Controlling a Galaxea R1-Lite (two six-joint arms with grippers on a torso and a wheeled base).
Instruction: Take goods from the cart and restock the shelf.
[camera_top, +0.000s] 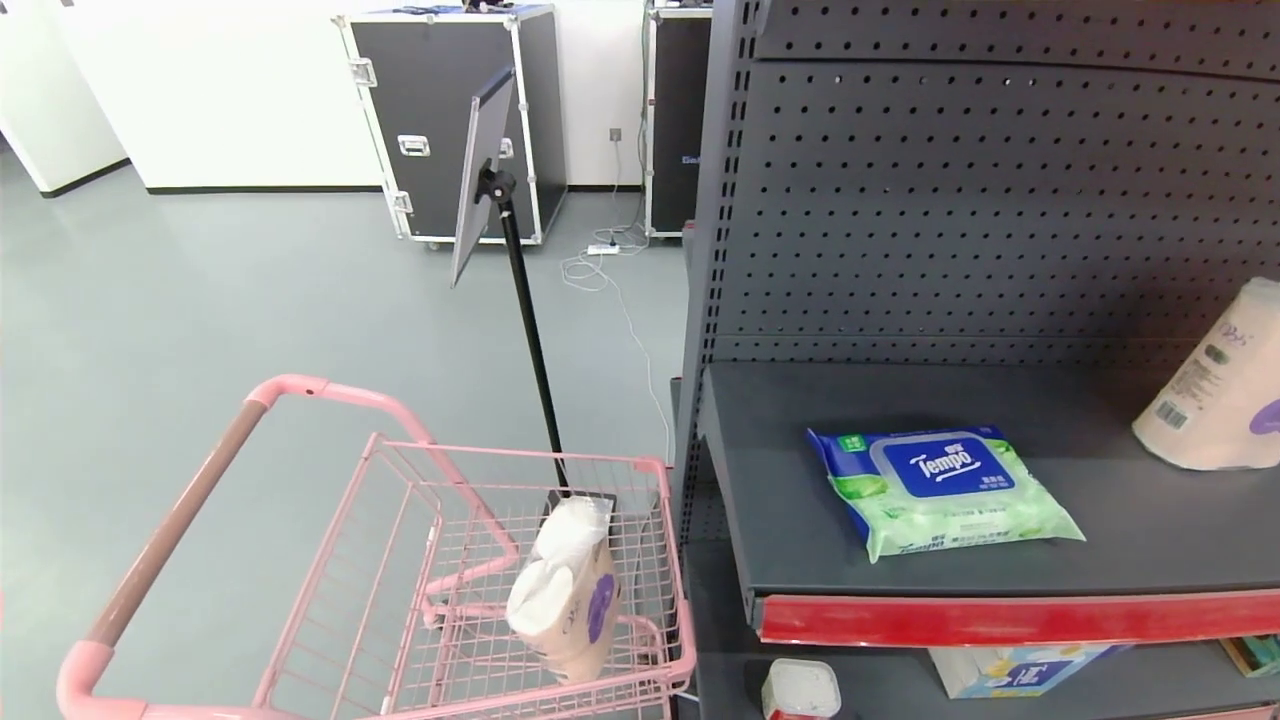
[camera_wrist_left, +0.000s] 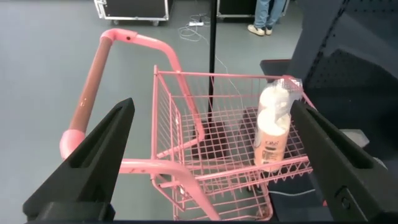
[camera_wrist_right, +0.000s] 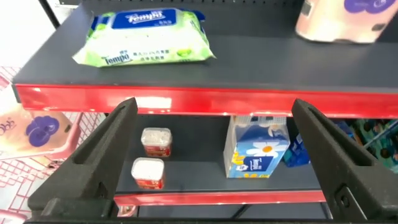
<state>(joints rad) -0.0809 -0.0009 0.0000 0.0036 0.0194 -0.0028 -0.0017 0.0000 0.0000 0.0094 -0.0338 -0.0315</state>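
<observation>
Your left pincer hangs spread wide and empty above the cart. It frames the roll pack, which stands upright in the cart's corner nearest the shelf and is the only goods seen in the basket; so bulky a pack likely needs that wide spread. Your right pincer, likewise spread and empty, faces the shelf beside the cart. There a wipes pack lies flat, with bare board between it and a second roll pack.

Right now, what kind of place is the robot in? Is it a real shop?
Probably a pretend shop set up in a workroom. There is a shelf with wipes on it and a pink cart beside it, as in a shop, but black cases and loose cables lie behind.
</observation>
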